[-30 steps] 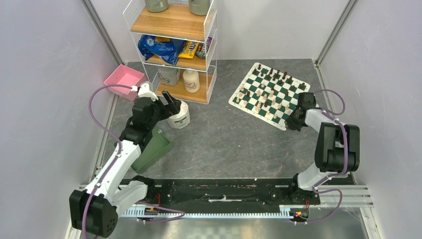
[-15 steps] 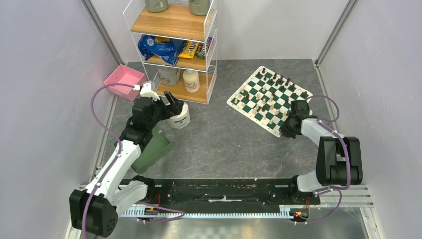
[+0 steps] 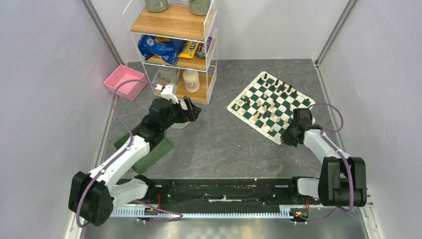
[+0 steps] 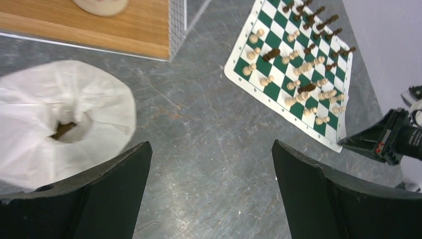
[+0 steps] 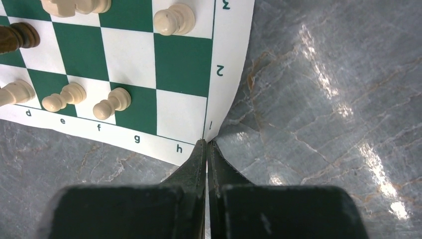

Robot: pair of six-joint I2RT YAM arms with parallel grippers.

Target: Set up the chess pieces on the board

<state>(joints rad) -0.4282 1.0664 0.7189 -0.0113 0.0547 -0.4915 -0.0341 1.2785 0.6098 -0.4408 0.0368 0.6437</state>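
1. The chess pieces (image 4: pixel 298 64) are all on the board (image 3: pixel 271 107), but not in a starting array. Dark ones are gathered along the far edge. Cream ones are strewn over the middle ranks and the lettered edge.
2. Judged from that, the set-up has barely begun. Neither colour forms two clean rows, so nearly every piece has to be taken to its home square.
3. A few cream pieces (image 5: pixel 67 97) by files e and f stand upright on their bases. The angle only makes them seem to lean.
4. The board lies on the far right part of the table (image 3: pixel 224 144). Being square, it has no long axis. It sits cornerwise to the table's sides, with one corner pointing towards the right arm's base.
5. The lettered edge, which is the cream side, faces the middle of the table. The dark side faces the far right wall.
6. The right end effector (image 5: pixel 206 143) is fully closed on the board's h1 corner. The mat's border curls up slightly just beside its tips. It holds the mat, not a piece.
7. The left end effector (image 4: pixel 210 149) is spread wide and holds nothing. It hangs over bare table, well apart from the board.
8. A small bin lined with a white bag stands just outside its left finger, not between the fingers.
9. Farther out are a green bin (image 3: pixel 149 152) under the left arm, a pink bin (image 3: pixel 124 79), and a wire shelf unit (image 3: pixel 174 50) at the back.
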